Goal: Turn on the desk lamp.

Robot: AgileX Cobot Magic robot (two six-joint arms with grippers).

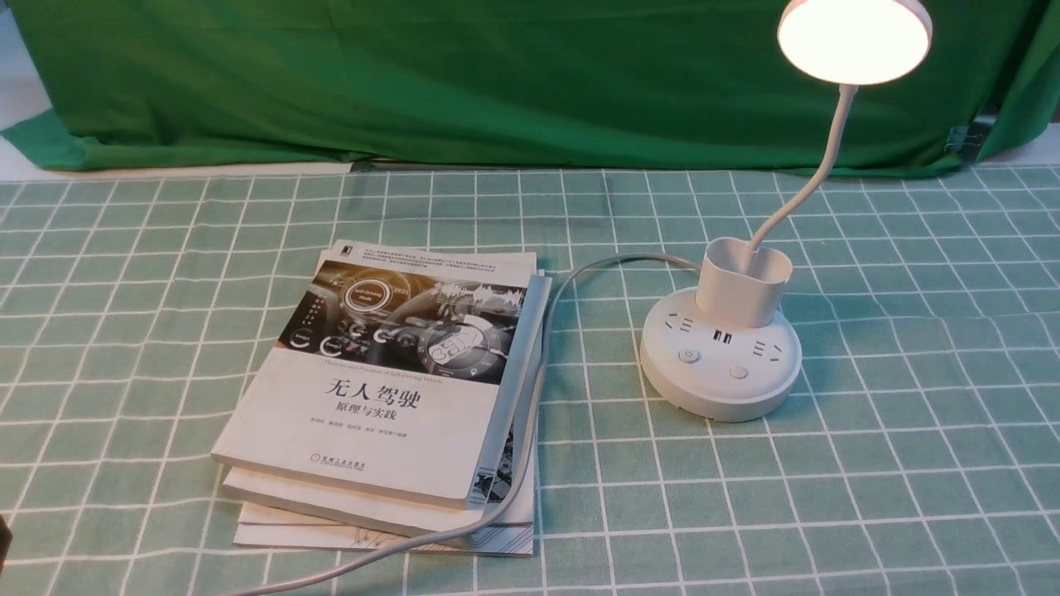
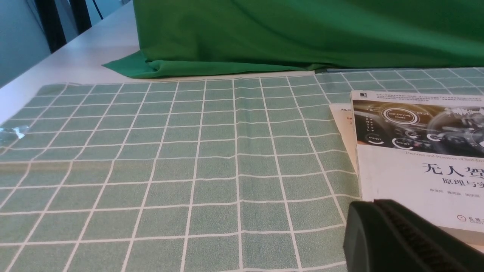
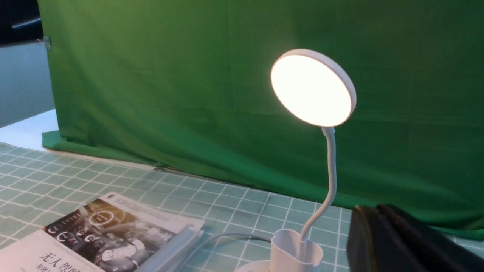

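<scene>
The white desk lamp stands on the right of the table on its round base [image 1: 720,364], which has sockets and two buttons [image 1: 688,356]. Its cup holder [image 1: 741,281] sits on the base, and the thin neck [image 1: 816,178] rises to the disc head [image 1: 853,37], which glows warm white. The lit head also shows in the right wrist view [image 3: 312,88]. My right gripper [image 3: 378,209] is shut and empty, held high above the table, well away from the cup holder [image 3: 295,251]. My left gripper [image 2: 374,206] is shut and empty, by the near left corner of the books [image 2: 416,177]. Only a sliver of my left gripper shows at the left edge of the front view.
A stack of books [image 1: 389,389] lies left of the lamp. The lamp's white cord [image 1: 530,414] runs from the base along the books' right edge to the front table edge. A green checked cloth [image 1: 869,463] covers the table. A green backdrop [image 1: 497,83] hangs behind.
</scene>
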